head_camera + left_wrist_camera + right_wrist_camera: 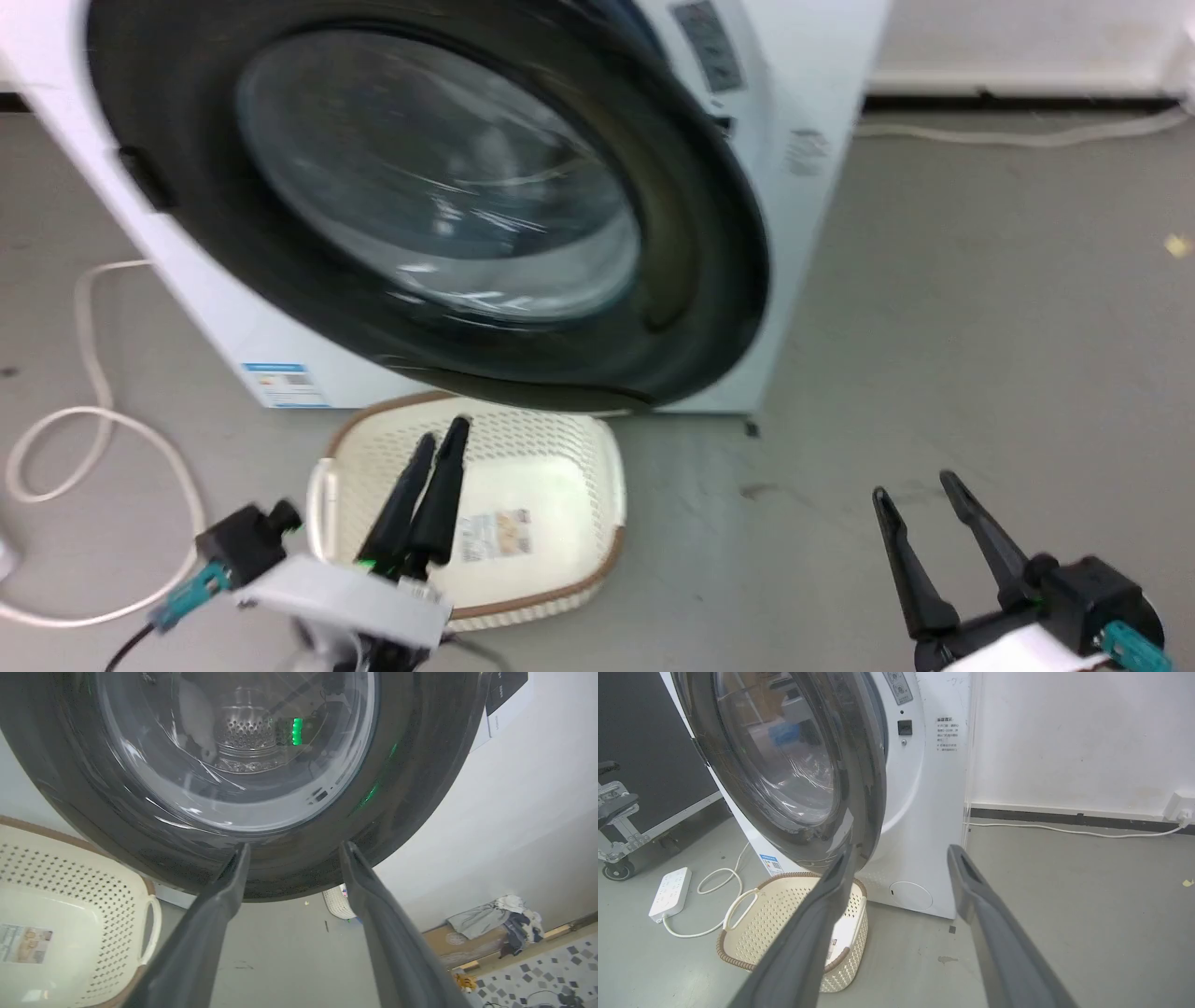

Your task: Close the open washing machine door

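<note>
The washing machine door (pixel 523 355), with its wide black rim and clear glass bowl, stands ajar on the white washing machine (pixel 803 233). In the right wrist view the door's free edge (pixel 864 765) stands a little off the machine front (pixel 924 812). My left gripper (pixel 441 434) points up at the door's lower rim from over the basket. In the left wrist view its fingers stand apart just below the rim (pixel 420 788), gripper (pixel 294 851) open and empty; contact is unclear. My right gripper (pixel 920 485) hangs open over the floor to the right, gripper (pixel 901 851) holding nothing.
A cream perforated basket (pixel 611 485) sits on the floor right under the door. A white cable (pixel 93 420) and power strip (pixel 670 891) lie to the left, beside a black wheeled case (pixel 644 765). Another cable (pixel 1064 830) runs along the wall. Bare grey floor lies to the right.
</note>
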You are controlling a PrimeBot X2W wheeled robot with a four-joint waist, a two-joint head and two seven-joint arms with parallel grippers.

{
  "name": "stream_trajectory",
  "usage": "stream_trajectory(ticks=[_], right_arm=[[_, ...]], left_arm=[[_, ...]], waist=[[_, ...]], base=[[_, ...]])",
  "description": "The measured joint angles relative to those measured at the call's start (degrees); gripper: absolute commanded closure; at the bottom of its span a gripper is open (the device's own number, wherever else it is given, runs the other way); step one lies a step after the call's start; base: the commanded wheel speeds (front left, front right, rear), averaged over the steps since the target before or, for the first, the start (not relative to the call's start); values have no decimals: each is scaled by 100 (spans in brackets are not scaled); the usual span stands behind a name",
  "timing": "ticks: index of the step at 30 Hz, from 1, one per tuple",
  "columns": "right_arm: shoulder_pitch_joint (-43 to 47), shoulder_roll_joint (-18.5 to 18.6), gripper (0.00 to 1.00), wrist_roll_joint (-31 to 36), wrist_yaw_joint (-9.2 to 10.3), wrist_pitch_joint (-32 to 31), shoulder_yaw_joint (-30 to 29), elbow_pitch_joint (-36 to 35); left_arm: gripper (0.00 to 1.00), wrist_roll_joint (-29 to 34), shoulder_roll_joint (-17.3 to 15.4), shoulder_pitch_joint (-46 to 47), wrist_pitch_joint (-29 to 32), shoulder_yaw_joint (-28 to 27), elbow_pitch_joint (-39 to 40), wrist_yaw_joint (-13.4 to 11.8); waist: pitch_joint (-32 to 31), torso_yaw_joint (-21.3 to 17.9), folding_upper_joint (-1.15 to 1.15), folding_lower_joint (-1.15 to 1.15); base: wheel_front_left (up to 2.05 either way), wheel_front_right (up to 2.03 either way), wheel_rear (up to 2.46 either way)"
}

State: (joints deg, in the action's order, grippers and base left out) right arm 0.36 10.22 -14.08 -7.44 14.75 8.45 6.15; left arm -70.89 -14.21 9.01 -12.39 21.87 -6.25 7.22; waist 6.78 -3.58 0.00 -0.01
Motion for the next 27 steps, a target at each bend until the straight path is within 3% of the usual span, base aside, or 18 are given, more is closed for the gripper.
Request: stream_trajectory(ticks=[3, 7, 11, 12, 16, 19, 27], right_arm=[[153, 3, 0, 12, 0, 0, -33, -71], [290, 10, 0, 59, 0, 1, -34, -142], [325, 5, 0, 97, 0, 1, 1, -174], [330, -10, 0, 101, 0, 0, 30, -179], [347, -29, 0, 148, 0, 1, 41, -137], [391, -73, 0, 189, 0, 1, 26, -62], [392, -146, 0, 282, 0, 0, 70, 59]], left_arm=[[0, 772, -90, -225, -213, -188, -134, -2], [0, 1786, 352, -520, -232, -1140, 52, -35], [0, 3290, 604, -824, -231, -1608, 383, -86], [0, 4328, 700, -1049, -231, -1813, 571, -105], [0, 5477, 800, -1239, -231, -1825, 748, -163], [0, 6417, 687, -1304, -231, -1612, 731, -313], [0, 7014, 722, -1375, -231, -1390, 636, -555]], waist=[[-177, 279, 0, 0], [-362, 668, 0, 0], [-500, 988, 0, 0], [-577, 1148, 0, 0], [-616, 1247, 0, 0], [-627, 1252, 0, 1], [-660, 1254, 0, 1]], base=[[0, 0, 0], [0, 0, 0], [0, 0, 0], [0, 0, 0], [0, 0, 0], [0, 0, 0], [0, 0, 0]])
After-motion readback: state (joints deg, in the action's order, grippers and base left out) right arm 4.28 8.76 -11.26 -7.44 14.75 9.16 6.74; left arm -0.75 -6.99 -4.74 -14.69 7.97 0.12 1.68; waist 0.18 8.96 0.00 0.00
